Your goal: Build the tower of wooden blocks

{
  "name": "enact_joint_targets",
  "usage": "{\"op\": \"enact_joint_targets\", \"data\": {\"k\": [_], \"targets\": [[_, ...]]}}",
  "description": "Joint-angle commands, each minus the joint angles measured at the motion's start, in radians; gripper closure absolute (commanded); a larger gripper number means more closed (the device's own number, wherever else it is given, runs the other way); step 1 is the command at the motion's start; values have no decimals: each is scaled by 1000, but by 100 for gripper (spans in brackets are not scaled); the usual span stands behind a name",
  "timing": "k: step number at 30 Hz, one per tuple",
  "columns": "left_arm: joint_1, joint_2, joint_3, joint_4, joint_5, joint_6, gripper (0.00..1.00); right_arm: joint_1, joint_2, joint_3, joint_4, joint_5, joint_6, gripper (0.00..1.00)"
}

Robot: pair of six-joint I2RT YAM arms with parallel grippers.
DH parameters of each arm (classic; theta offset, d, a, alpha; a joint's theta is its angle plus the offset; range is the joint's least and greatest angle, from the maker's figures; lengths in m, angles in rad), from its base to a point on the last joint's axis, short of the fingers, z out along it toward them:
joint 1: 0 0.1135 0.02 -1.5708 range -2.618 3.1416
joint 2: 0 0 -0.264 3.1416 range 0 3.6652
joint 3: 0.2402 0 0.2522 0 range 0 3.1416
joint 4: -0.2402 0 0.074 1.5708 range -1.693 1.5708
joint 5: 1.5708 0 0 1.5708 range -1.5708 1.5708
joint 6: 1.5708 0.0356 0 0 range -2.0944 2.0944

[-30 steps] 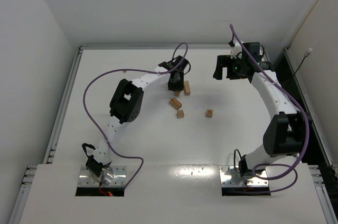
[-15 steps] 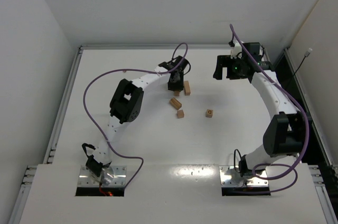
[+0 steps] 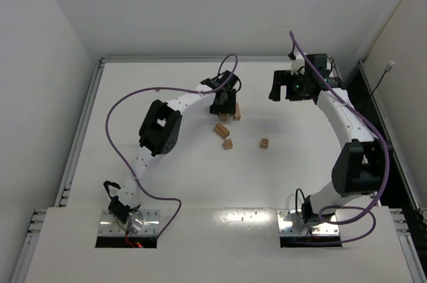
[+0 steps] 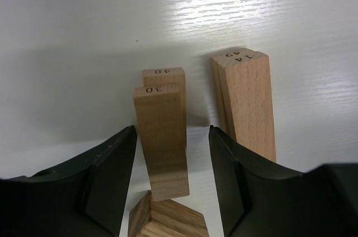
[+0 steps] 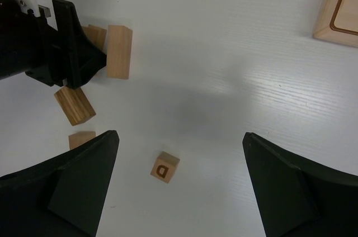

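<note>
In the left wrist view a tan bar marked 30 (image 4: 162, 142) rests over another marked 40 (image 4: 165, 75). My left gripper (image 4: 173, 131) straddles the upper bar, open, with a gap on each side. Two bars marked 14 and 49 (image 4: 249, 108) lie just right of them. A darker-grained block (image 4: 168, 220) sits at the near end. From above, my left gripper (image 3: 225, 106) is over this cluster beside the bars marked 14 and 49. My right gripper (image 5: 179, 186) hangs open and empty high above a cube marked D (image 5: 165, 166).
From above, the grained block (image 3: 221, 130), a small cube (image 3: 228, 143) and the lettered cube (image 3: 265, 143) lie loose mid-table. A pale wood tray corner (image 5: 341, 8) shows at the right wrist view's top right. Raised rails border the table.
My left gripper's jaws have spread and let go of the bar marked 30. The right arm has not moved.
</note>
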Motion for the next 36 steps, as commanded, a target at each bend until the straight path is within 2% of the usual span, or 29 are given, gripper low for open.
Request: {"op": "enact_joint_targets", "data": {"k": [1, 14, 36], "targets": [[-8, 27, 1, -6, 1, -4, 48, -3, 1, 6, 26, -21, 14, 10], [-8, -1, 11, -6, -75, 5, 48, -3, 1, 6, 35, -31, 14, 10], [-8, -58, 20, -6, -86, 45, 48, -3, -8, 6, 35, -49, 14, 10]]}}
